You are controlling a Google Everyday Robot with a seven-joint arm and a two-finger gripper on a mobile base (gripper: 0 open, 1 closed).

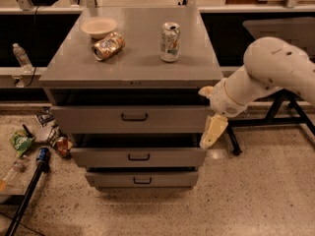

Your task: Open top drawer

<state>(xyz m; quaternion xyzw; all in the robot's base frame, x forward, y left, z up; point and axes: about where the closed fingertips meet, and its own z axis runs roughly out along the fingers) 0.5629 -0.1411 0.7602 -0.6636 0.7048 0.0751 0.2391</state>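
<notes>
Grey metal fills the middle of the camera view. Top drawer (88, 120), widest of three, directly under the cabinet top (133, 68), with a small dark bar handle (134, 117) at mid-front. Beneath it, the narrower middle drawer (98, 157) and the narrowest bottom drawer (113, 179). On the cabinet top, a bowl (98, 27), a crushed can (108, 45) on its side and an upright soda can (170, 42), all well clear of the drawer fronts.

Gripper (213, 130) at the picture's right end of the top drawer's front, hanging downward off a pale, bulky arm (275, 73). Level with the lower part of that front and just beside its corner; touching or not, cannot tell. Open.

Handle well apart from the gripper, toward the picture's left along the drawer face, a little higher than the gripper's tip. Long axis of the bar horizontal, flat against the front. Judged not yet begun: no grip on the handle. Probably calls for travelling sideways across the face to the bar, closing over it from above and below, then pulling straight out from the cabinet.
</notes>
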